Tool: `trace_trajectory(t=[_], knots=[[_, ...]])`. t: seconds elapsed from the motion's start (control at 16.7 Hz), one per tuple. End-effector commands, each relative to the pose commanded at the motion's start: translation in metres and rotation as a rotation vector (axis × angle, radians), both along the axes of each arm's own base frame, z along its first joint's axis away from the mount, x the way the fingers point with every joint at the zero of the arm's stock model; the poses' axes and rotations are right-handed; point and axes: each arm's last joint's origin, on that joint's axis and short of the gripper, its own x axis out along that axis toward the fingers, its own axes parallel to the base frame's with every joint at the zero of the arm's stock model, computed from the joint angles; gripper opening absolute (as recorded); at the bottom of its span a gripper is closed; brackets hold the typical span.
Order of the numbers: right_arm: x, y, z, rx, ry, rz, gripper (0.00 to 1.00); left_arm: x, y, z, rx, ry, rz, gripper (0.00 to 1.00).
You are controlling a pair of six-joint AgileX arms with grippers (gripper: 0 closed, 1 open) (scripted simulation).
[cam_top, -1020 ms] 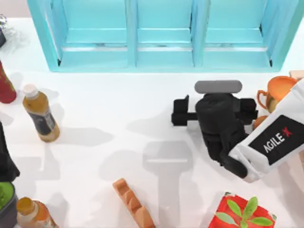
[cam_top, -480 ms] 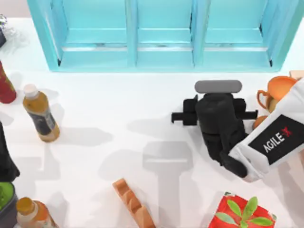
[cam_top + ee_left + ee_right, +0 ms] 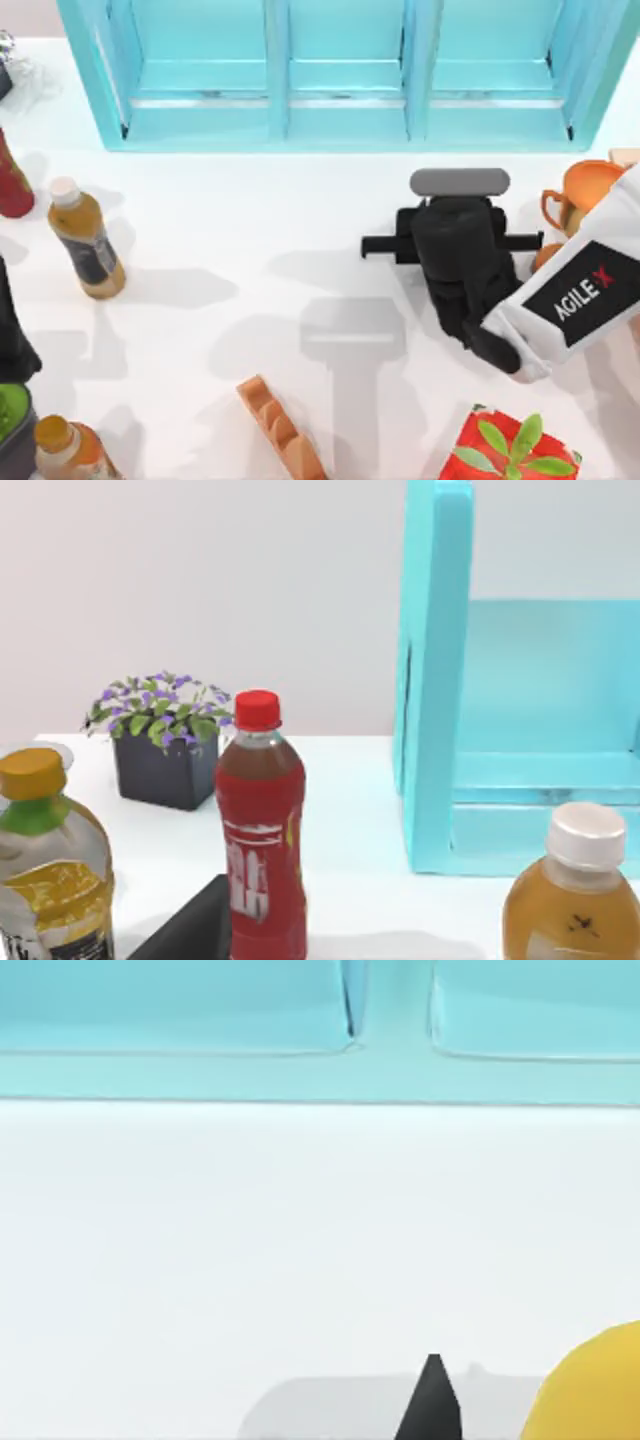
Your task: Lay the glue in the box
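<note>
The right end effector (image 3: 452, 243) hovers over the white bench (image 3: 250, 250) at the right of the top frame, just below the blue box (image 3: 340, 75); whether its fingers are open or closed cannot be told. In the right wrist view a yellow rounded shape, seemingly the glue (image 3: 595, 1385), sits at the lower right corner beside a dark finger tip (image 3: 430, 1400). The left arm (image 3: 12, 330) is parked at the left edge.

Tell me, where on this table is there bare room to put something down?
The widest bare stretch of table lies between the right end effector and the amber bottle. The right side is crowded: the right end effector, orange cup, red pot.
</note>
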Motion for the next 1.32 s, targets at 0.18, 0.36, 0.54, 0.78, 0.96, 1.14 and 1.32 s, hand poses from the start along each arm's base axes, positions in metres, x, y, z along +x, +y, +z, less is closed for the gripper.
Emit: trace_trajectory(t=[0.18, 0.36, 0.54, 0.78, 0.96, 1.14, 1.32], knots=[[0.000, 0.000, 0.000, 0.000, 0.000, 0.000, 0.00, 0.000, 0.000, 0.000, 0.000, 0.000, 0.000, 1.00], [-0.001, 0.001, 0.000, 0.001, 0.000, 0.002, 0.00, 0.000, 0.000, 0.000, 0.000, 0.000, 0.000, 1.00], [-0.004, 0.005, 0.001, -0.006, 0.022, 0.029, 0.00, 0.000, 0.000, 0.000, 0.000, 0.000, 0.000, 1.00], [-0.002, 0.026, 0.039, 0.041, -0.009, 0.076, 0.00, 0.000, 0.000, 0.000, 0.000, 0.000, 0.000, 1.00], [0.010, 0.024, 0.091, 0.093, -0.087, 0.033, 0.00, 0.000, 0.000, 0.000, 0.000, 0.000, 0.000, 1.00], [0.011, 0.007, 0.116, 0.080, -0.094, -0.023, 0.00, 0.000, 0.000, 0.000, 0.000, 0.000, 0.000, 1.00], [0.002, 0.001, 0.104, 0.014, -0.017, -0.006, 0.00, 0.000, 0.000, 0.000, 0.000, 0.000, 0.000, 1.00]])
